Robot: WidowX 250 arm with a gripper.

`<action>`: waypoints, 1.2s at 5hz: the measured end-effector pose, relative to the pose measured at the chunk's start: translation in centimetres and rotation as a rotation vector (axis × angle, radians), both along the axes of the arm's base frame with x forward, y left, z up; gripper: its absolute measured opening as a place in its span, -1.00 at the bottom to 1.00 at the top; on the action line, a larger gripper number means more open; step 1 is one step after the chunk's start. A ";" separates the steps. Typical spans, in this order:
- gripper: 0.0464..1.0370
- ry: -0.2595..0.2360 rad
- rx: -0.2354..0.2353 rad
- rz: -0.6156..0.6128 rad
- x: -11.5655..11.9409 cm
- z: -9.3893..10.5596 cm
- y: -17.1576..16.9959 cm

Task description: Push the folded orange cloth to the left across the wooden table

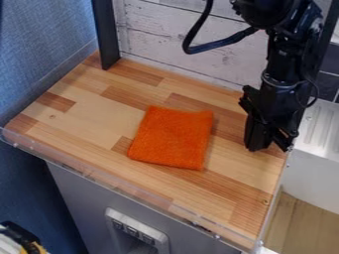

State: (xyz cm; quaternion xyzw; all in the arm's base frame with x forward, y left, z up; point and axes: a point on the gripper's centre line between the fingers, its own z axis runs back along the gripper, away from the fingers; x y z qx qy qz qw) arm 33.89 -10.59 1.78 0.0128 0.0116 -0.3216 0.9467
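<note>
Orange cloth (172,137) is laid flat mid wooden counter (86,106); gripper (270,144) is seen at the counter's right side, apart from the cloth, open or closed can't be told. Cloth judged light, soft, limp, non-fragile, unlikely to slip; best pinched at a corner or bunched mid-fabric. No writing can be read on it.

Looking over it all right now, and no text, label, brand, number or sign can be read.
</note>
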 end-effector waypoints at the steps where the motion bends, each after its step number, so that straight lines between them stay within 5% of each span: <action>1: -0.97 -0.017 -0.003 0.002 0.2 -0.1 0.0; 2: -0.97 -0.018 -0.001 0.036 -0.3 -0.8 0.9; 6: -0.97 -0.038 -0.041 0.446 -3.6 -0.2 14.6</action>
